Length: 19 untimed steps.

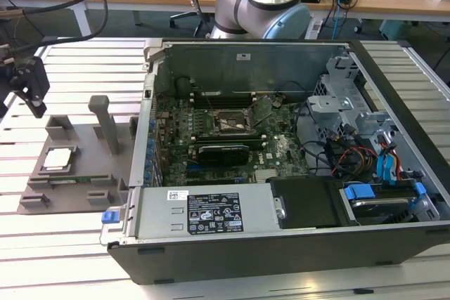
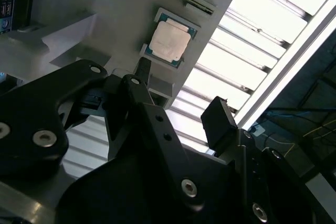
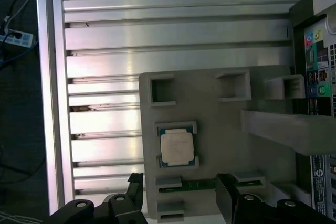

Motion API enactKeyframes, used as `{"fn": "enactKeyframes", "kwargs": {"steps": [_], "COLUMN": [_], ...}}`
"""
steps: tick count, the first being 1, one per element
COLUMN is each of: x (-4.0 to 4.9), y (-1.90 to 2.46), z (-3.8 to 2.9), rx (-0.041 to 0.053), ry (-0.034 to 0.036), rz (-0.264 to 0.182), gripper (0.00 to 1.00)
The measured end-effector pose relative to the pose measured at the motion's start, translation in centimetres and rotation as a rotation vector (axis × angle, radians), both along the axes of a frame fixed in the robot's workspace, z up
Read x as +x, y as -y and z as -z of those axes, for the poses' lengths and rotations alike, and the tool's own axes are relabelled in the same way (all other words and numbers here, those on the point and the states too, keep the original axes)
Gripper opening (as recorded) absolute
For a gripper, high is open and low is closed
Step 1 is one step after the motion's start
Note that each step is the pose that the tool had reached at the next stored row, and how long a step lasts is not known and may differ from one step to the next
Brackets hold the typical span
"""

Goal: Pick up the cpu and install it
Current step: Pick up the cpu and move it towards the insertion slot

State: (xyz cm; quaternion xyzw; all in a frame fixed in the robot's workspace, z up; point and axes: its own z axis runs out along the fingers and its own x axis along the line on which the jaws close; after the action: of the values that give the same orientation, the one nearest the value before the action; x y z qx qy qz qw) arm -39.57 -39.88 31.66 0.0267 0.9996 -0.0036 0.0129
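The cpu [image 1: 58,159] is a small square chip with a silvery top, lying flat in a recess of the grey plastic tray [image 1: 91,142] at the exterior view's left. Both wrist views look down on the cpu [image 2: 169,41] [image 3: 176,147] in that recess. My gripper [image 1: 31,96] hangs in the air above the tray's far left side, apart from the chip. It is open in both wrist views [image 2: 181,98] [image 3: 181,190], with nothing between its black fingers. Inside the open computer case, the motherboard's socket [image 1: 234,123] sits near the middle.
The open computer case [image 1: 281,244] fills the middle and right of the slatted metal table [image 1: 63,258]. An upright post [image 1: 105,124] rises from the tray beside the chip. A green memory stick [image 3: 202,184] lies in a tray slot. A long black expansion card [image 1: 225,152] sits in the motherboard.
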Motion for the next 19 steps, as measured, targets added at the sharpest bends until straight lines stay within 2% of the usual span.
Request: {"fn": "enactKeyframes", "kwargs": {"steps": [19], "x": [0.00], "y": [0.00], "z": [1.48], "rx": [0.0000], "ry": [0.0001], "rz": [0.000], "gripper": [0.66]}}
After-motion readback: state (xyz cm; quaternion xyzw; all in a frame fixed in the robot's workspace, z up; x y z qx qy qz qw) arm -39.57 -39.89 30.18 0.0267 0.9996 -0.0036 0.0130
